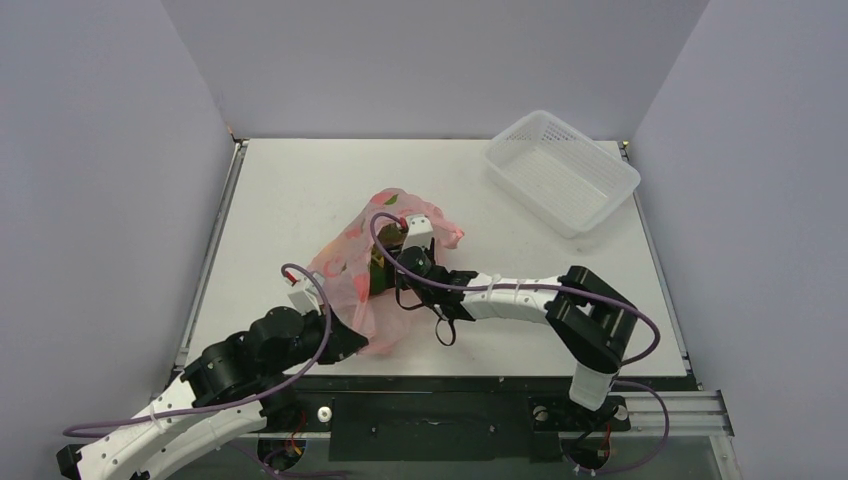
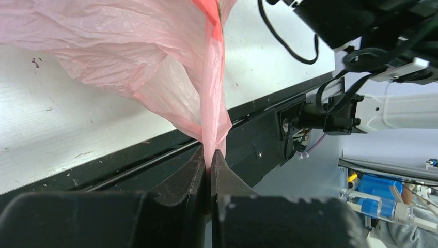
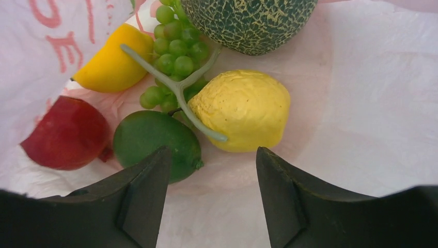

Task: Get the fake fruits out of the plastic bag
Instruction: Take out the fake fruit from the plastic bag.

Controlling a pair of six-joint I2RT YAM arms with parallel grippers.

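The pink plastic bag (image 1: 345, 262) lies mid-table with its mouth held open. My left gripper (image 2: 208, 157) is shut on a twisted strip of the plastic bag (image 2: 213, 98) at the table's near edge. My right gripper (image 3: 212, 155) is open inside the bag, just short of the fruits. Ahead of it lie a yellow lemon (image 3: 243, 108), a dark green oval fruit (image 3: 155, 142), a red round fruit (image 3: 64, 134), an orange-yellow fruit (image 3: 111, 62), a green grape bunch (image 3: 175, 51) and a grey-green melon (image 3: 248, 23). In the top view the right gripper (image 1: 390, 262) is at the bag's mouth.
A white perforated basket (image 1: 562, 172) stands at the back right of the table (image 1: 290, 180). The table's black near edge (image 2: 129, 160) runs just beside my left gripper. Grey walls close in the table on three sides.
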